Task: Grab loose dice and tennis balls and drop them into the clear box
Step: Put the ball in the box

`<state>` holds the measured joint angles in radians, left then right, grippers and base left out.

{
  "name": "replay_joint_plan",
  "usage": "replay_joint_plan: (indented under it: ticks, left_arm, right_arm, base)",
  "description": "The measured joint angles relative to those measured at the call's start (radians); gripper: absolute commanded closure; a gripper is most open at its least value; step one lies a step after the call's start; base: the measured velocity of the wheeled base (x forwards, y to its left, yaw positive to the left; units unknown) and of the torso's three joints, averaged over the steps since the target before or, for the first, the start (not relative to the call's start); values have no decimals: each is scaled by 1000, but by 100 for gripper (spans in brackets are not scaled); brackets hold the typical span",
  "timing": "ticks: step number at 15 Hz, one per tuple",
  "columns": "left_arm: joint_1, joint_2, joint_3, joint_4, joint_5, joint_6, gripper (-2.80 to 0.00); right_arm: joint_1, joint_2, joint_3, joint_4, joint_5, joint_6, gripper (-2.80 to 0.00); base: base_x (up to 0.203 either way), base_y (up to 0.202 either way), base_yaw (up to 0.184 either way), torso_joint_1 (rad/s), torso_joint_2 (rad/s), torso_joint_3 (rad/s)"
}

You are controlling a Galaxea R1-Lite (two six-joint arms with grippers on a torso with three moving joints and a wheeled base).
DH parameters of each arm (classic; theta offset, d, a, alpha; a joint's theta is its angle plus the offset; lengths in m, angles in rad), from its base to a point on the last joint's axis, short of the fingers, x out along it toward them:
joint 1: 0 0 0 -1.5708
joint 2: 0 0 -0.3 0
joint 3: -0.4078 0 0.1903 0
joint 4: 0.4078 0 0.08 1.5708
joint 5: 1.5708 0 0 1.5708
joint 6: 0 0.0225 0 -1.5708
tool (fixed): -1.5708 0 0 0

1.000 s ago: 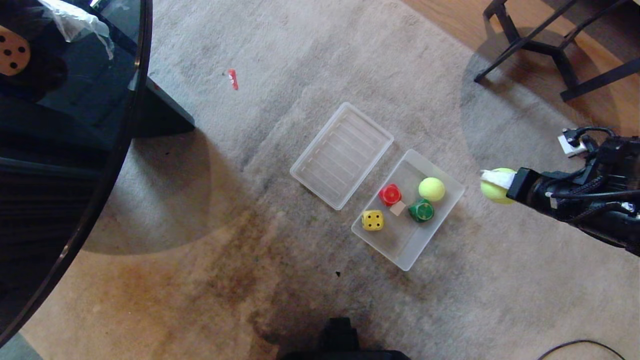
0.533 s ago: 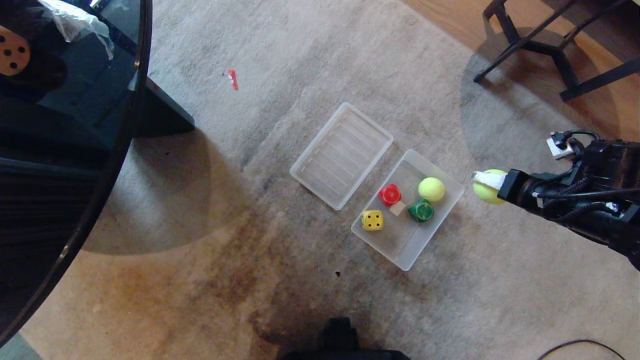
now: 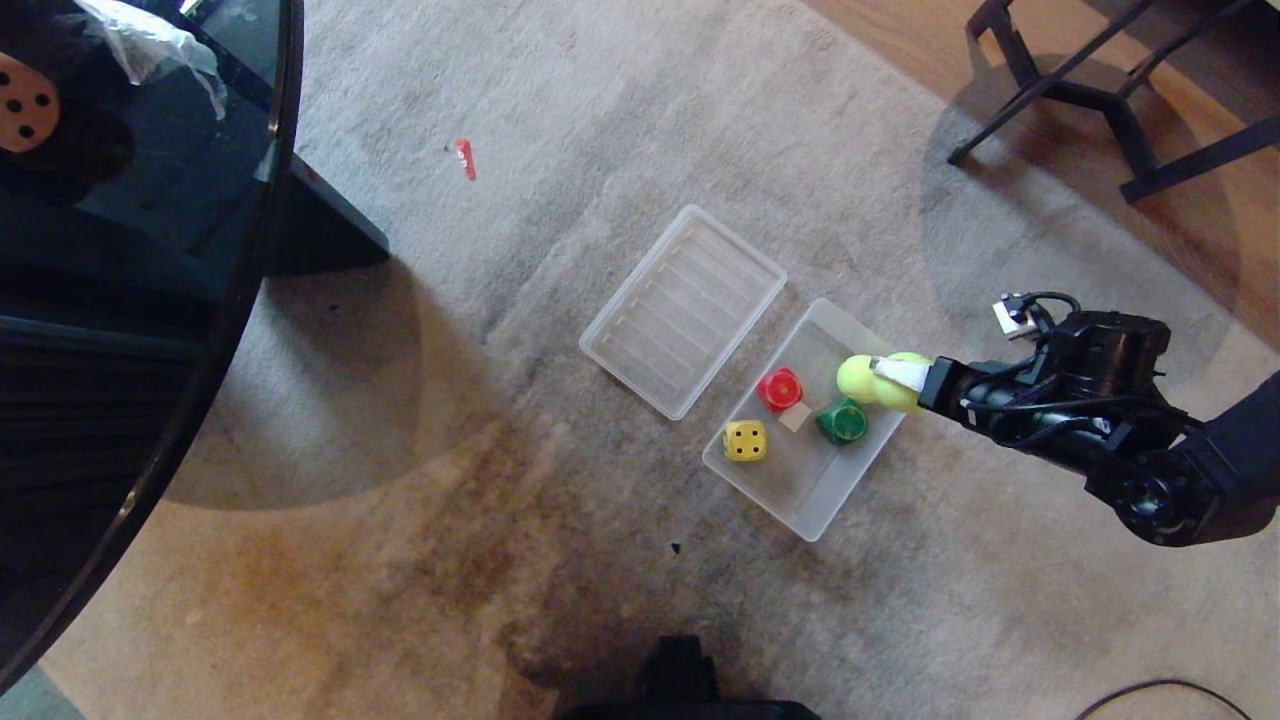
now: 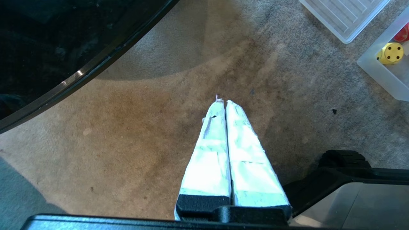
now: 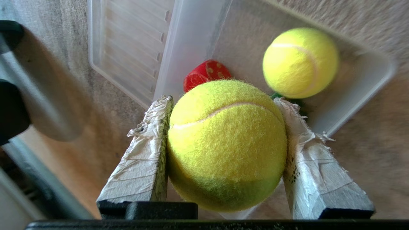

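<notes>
The clear box [image 3: 775, 485] lies on the carpet holding a red die [image 3: 779, 389], a yellow die [image 3: 745, 440], a green die [image 3: 842, 421] and a tennis ball [image 3: 856, 377]. My right gripper [image 3: 893, 375] hangs over the box's right end, shut on a second tennis ball [image 3: 903, 390]. The right wrist view shows that ball [image 5: 227, 143] squeezed between both taped fingers [image 5: 143, 153], above the boxed ball [image 5: 300, 62] and the red die [image 5: 206, 73]. A beige die with black pips [image 3: 25, 100] sits on the dark table. My left gripper [image 4: 223, 102] is parked, shut and empty, over carpet.
The ribbed clear lid [image 3: 683, 310] lies just left of the box. A dark round glass table [image 3: 150, 300] fills the left side. Black chair legs [image 3: 1100, 100] stand at the far right. A small red scrap [image 3: 465, 158] and a cable [image 3: 1160, 690] lie on the carpet.
My right arm has swung left with the tennis ball, from beside the box's right end to over its right end. The things in the box have not moved.
</notes>
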<state>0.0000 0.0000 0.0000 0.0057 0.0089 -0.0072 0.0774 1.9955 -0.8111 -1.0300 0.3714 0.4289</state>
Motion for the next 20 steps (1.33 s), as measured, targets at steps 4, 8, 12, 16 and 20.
replay_joint_plan:
  ticks: [4,8,12,16,20]
  left_arm:
    - [0,0,0,0,0,0,0]
    - [0,0,0,0,0,0,0]
    - [0,0,0,0,0,0,0]
    - [0,0,0,0,0,0,0]
    - [0,0,0,0,0,0,0]
  right_arm:
    - [8,48,-39,-2,16,45,0]
    - [11,111,-69,-104,21,48,-278]
    - [12,139,-77,-112,22,51,-280]
    - [12,153,-131,-160,23,70,-280]
    - [11,131,-102,-137,38,70,-280]
  base:
    - [0,0,0,0,0,0]
    - [0,0,0,0,0,0]
    - [0,0,0,0,0,0]
    - [0,0,0,0,0,0]
    - [0,0,0,0,0,0]
